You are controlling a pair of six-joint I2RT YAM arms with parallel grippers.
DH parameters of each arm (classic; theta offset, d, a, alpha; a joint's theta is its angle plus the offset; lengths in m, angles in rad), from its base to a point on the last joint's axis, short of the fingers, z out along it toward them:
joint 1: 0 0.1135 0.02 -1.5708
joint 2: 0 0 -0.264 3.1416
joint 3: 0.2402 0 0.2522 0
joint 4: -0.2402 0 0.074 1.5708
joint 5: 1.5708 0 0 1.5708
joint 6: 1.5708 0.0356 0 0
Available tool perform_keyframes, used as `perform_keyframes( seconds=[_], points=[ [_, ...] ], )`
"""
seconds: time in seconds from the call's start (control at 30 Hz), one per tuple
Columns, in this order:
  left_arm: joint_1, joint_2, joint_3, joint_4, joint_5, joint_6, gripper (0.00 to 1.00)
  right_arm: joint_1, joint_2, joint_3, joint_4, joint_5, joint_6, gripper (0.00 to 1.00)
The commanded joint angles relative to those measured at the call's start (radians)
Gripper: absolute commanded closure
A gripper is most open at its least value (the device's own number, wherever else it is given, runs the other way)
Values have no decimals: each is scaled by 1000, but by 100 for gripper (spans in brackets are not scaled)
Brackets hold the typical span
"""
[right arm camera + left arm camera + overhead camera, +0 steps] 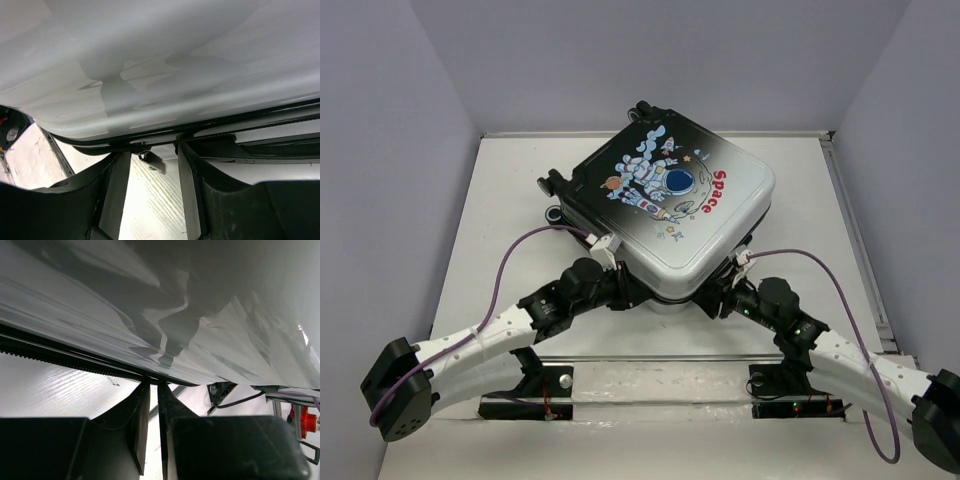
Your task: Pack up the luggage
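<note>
Luggage (670, 200) lies flat on surface (510, 190), printed lid up, wheels on its far-left side. Left tool (153, 386) under luggage's near-left rim, fingers almost together, thin slit between. Right tool (152, 150) under near-right rim, fingers apart.

The white table (510, 200) carries the luggage (670, 195) — printed shell upward — toward its far side.

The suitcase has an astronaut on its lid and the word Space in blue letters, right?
Not quite. The top external view shows the suitcase with an astronaut on its lid, but the word Space is in red letters, not blue.
</note>
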Motion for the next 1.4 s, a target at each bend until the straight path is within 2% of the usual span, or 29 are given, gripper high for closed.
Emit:
perform_keyframes(
  seconds=[0.0, 0.1, 0.27, 0.47, 0.53, 0.6, 0.67, 0.77, 0.83, 0.97, 1.0, 1.03, 1.1, 1.23, 1.27, 1.37],
  points=[
    [-6, -26, 1, 65, -24, -8, 77, 9, 51, 22, 186, 14, -16, 54],
    [-6, -24, 0, 73, -26, -7, 78, 9, 45, -1, 224, 31, -5, 61],
    [-8, -9, -2, 88, -21, -3, 78, 9, 44, -14, 257, 51, 7, 66],
    [-10, 5, -2, 114, -16, -8, 78, 9, 82, -33, 328, 70, 30, 82],
    [-13, 15, 3, 131, -13, -10, 78, 9, 80, -44, 360, 77, 48, 91],
    [-13, 25, 6, 152, -12, -10, 78, 9, 67, -50, 368, 80, 59, 93],
    [-14, 41, 17, 180, -9, -8, 78, 9, 45, -48, 328, 83, 70, 93],
    [-16, 83, 52, 215, -10, 1, 78, 29, -24, -42, 176, 79, 108, 93],
    [-16, 112, 83, 225, -16, 12, 78, 61, -61, -21, 23, 68, 143, 93],
    [-17, 204, 197, 235, -33, 36, 78, 243, -93, 70, -318, 131, 189, 93],
    [-17, 213, 214, 235, -39, 39, 78, 277, -88, 93, -319, 161, 199, 93],
    [-17, 222, 231, 235, -53, 44, 78, 306, -56, 140, -417, 169, 222, 93],
    [-17, 250, 274, 235, -58, 47, 78, 395, -1, 188, -482, 168, 246, 93],
    [-40, 308, 336, 238, -39, 49, 78, 593, 180, 318, -479, 306, 307, 93],
    [-52, 340, 368, 238, -36, 55, 78, 608, 265, 384, -470, 353, 320, 93],
    [-71, 373, 428, 190, -27, 82, 76, 621, 375, 443, -352, 578, 396, 93]
  ],
)
